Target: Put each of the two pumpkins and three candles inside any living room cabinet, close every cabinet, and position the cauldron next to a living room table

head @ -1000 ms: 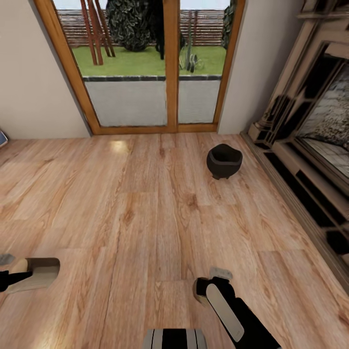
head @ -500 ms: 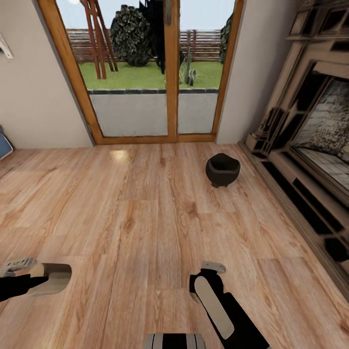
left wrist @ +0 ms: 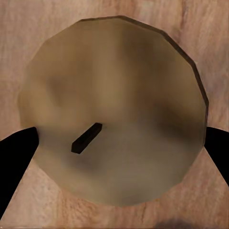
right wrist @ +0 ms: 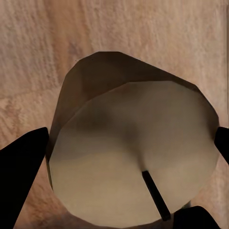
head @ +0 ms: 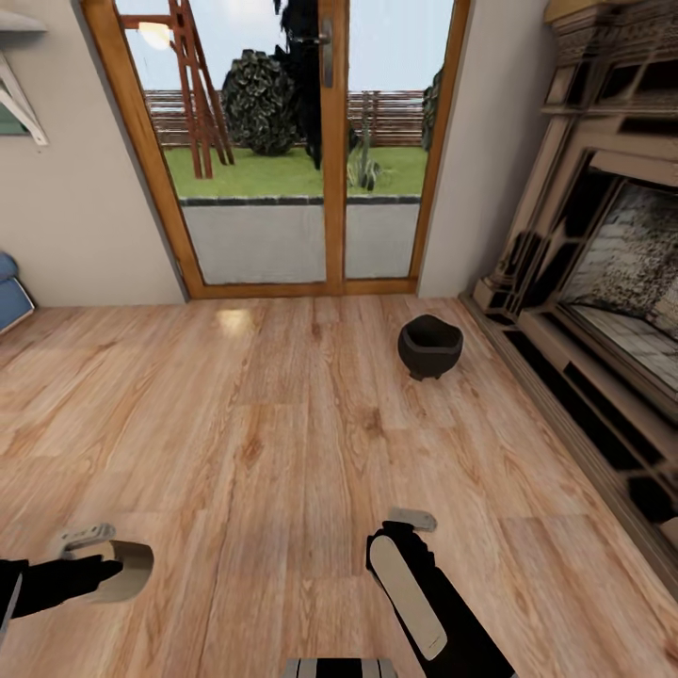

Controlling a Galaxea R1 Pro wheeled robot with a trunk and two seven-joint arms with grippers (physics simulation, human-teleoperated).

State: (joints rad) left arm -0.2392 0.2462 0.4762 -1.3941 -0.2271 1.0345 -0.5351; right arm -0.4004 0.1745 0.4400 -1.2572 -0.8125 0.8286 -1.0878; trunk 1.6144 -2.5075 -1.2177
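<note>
The black cauldron (head: pixel 430 347) stands upright on the wood floor near the fireplace, well ahead of both arms. My left gripper (head: pixel 105 562) is low at the left, shut on a beige candle (head: pixel 129 571). In the left wrist view that candle (left wrist: pixel 114 114) sits end-on with its dark wick, between two black fingers (left wrist: pixel 14 162). My right gripper (head: pixel 403 529) is low near the middle, shut on a second candle (right wrist: pixel 133 157) seen between its fingers (right wrist: pixel 21 167). The pumpkins, cabinet and coffee table are out of view.
A wood-framed glass door (head: pixel 330 141) to the garden closes the far wall. A stone-and-wood fireplace surround (head: pixel 584 311) runs along the right side. A blue object (head: pixel 9 297) sits at the far left and a wall shelf (head: pixel 19 56) above it. Open floor (head: pixel 264 414) lies between.
The head camera has tilted up, so the door and cauldron sit lower in the picture. My left gripper with its candle has shifted slightly inward. Both grips are unchanged.
</note>
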